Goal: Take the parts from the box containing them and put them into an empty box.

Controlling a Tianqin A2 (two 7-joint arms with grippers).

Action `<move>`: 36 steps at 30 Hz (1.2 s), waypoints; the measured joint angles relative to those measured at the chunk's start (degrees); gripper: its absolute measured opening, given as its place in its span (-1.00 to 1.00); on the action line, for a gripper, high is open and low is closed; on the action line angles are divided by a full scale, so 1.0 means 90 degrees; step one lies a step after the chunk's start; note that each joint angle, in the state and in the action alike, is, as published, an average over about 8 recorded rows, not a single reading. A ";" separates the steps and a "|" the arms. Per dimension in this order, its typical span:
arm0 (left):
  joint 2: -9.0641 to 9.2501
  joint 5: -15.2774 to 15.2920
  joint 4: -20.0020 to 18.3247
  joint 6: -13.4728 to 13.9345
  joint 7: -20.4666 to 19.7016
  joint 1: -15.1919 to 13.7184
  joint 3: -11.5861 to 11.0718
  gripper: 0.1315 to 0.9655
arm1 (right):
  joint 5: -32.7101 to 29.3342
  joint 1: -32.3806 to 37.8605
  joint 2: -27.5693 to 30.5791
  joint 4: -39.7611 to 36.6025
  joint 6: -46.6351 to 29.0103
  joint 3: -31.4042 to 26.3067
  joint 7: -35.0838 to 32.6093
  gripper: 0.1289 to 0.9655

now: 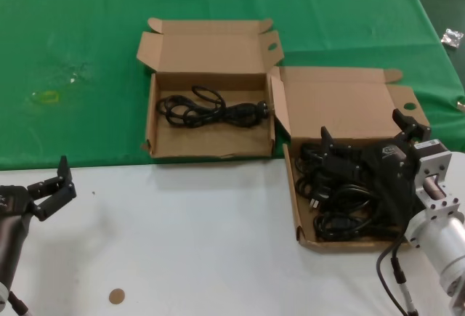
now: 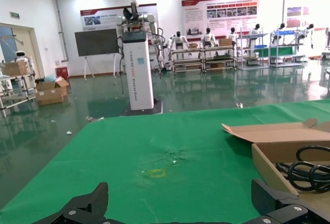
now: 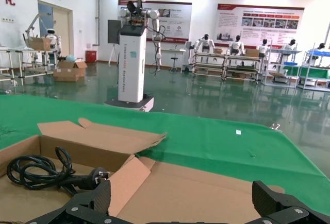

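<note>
The right gripper point(image 1: 367, 142) hangs with its fingers spread wide, grasping nothing, just above the full box point(image 1: 298, 214); directly beneath it lies a heap of black cables point(image 1: 341, 200), tangled and overlapping. They look light, limp and rubbery, so likely to drag neighbours along; a bundled middle, where several loops run together, seems a surer hold than a plug. The other box point(image 1: 154, 112), off to that gripper's left, holds one coiled cable point(image 1: 211, 107); the left gripper point(image 1: 52, 189) waits released, well apart.
</note>
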 joint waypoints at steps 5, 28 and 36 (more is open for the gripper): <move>0.0000 0.0000 0.0000 0.0000 0.0000 0.0000 0.0000 1.00 | 0.0000 0.0000 0.0000 0.0000 0.0000 0.0000 0.0000 1.00; 0.0000 0.0000 0.0000 0.0000 0.0001 0.0000 0.0000 1.00 | 0.0000 0.0000 0.0000 0.0000 0.0000 0.0000 0.0000 1.00; 0.0000 0.0000 0.0000 0.0000 0.0002 0.0000 0.0000 1.00 | 0.0000 0.0000 0.0000 0.0000 0.0000 0.0000 0.0000 1.00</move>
